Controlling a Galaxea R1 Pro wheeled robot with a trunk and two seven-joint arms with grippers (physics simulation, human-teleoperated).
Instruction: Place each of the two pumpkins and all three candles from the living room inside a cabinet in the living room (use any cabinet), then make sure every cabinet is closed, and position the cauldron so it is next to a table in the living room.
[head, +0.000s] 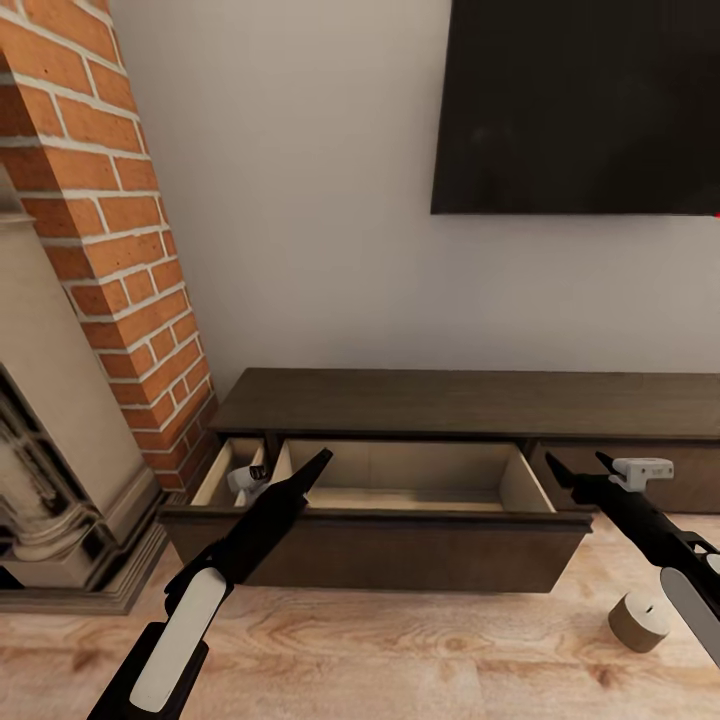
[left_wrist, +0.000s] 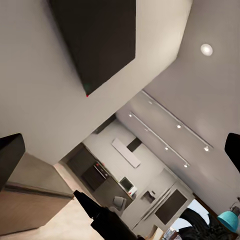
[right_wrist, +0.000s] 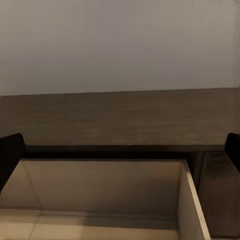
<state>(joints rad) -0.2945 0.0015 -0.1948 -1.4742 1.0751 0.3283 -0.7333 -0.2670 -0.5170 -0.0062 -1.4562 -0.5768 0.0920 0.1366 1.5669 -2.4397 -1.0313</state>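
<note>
Candle (head: 638, 620) on floor: light, rigid; grip its sides. Right gripper (head: 580, 468) fingers spread, empty; left gripper (head: 318, 462) likewise.

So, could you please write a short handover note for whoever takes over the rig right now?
Left end effector: open, empty, over the open drawer.
Right end effector: open, empty, at the drawer's right end.
The cabinet has one drawer pulled out; what shows of its pale inside is bare.
One candle stands on the floor by the right arm.
Done: drawer opened.
Left: stow that candle, the other candles and the pumpkins, shut the drawer, set the cauldron by the table.
</note>
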